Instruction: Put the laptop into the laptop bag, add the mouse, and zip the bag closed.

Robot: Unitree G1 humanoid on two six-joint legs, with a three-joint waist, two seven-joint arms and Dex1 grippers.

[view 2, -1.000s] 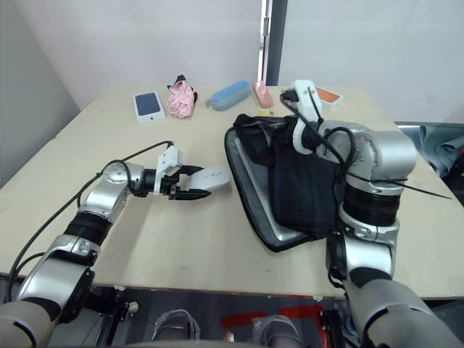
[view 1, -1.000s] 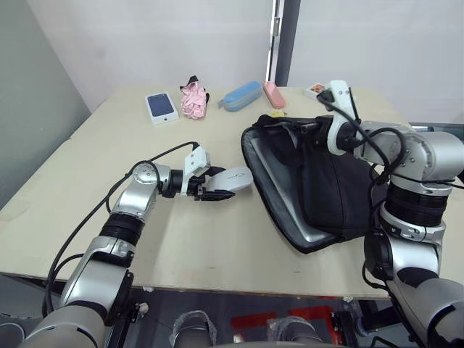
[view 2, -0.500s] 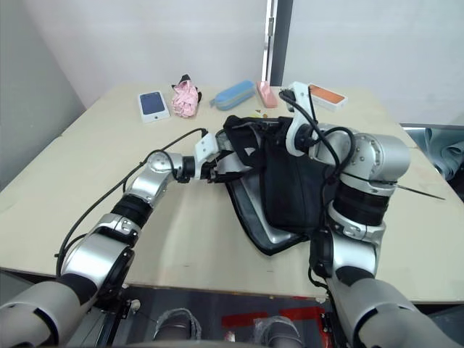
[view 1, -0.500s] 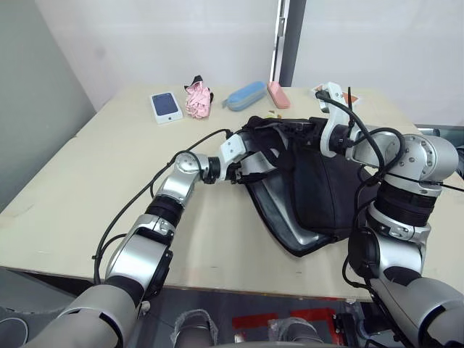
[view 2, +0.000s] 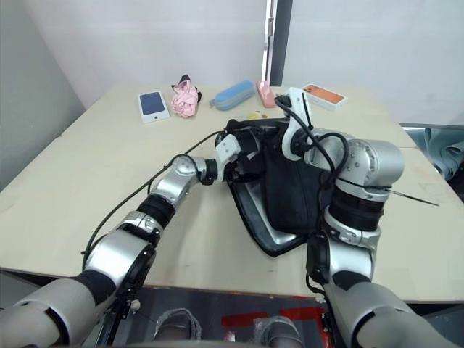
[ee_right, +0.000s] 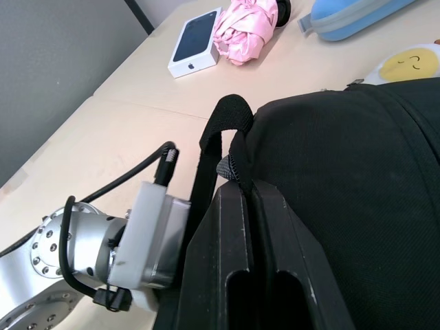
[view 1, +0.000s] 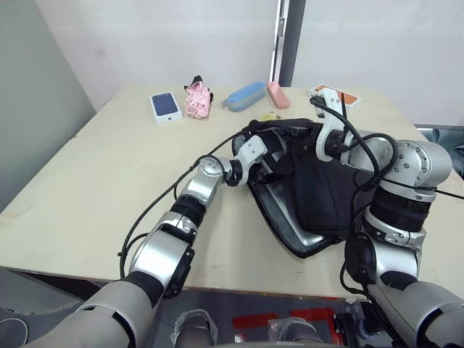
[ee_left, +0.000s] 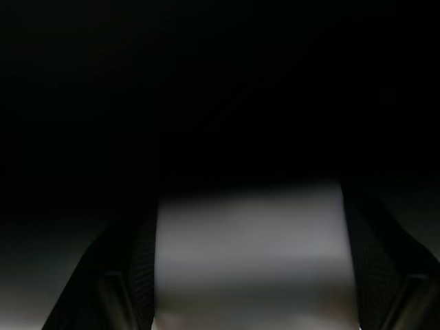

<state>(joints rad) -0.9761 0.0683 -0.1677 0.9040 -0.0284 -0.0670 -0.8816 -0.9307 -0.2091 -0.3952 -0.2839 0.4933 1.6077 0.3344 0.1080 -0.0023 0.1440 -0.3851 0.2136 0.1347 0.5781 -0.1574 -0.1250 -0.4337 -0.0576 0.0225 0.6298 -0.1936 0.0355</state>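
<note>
The black laptop bag [view 1: 330,192] lies open at the table's right, and the silver laptop [view 1: 288,221] shows inside along its lower edge. My right gripper [ee_right: 249,196] is shut on the bag's upper flap at the base of a strap handle [ee_right: 218,120], holding it raised. My left arm reaches into the bag's mouth, its white wrist block [view 1: 250,151] at the opening. In the left wrist view my left gripper [ee_left: 251,213] is shut on the pale mouse [ee_left: 251,275] in the dark interior.
Along the table's far edge lie a white phone box [view 1: 164,106], a pink bundle [view 1: 196,99], a blue case [view 1: 243,95], a pink case [view 1: 276,94] and an orange-topped box [view 1: 342,95]. A yellow item [view 1: 269,116] sits just behind the bag.
My left arm has carried the mouse rightward from over the bare table into the bag's opening. The right gripper has kept hold of the flap.
</note>
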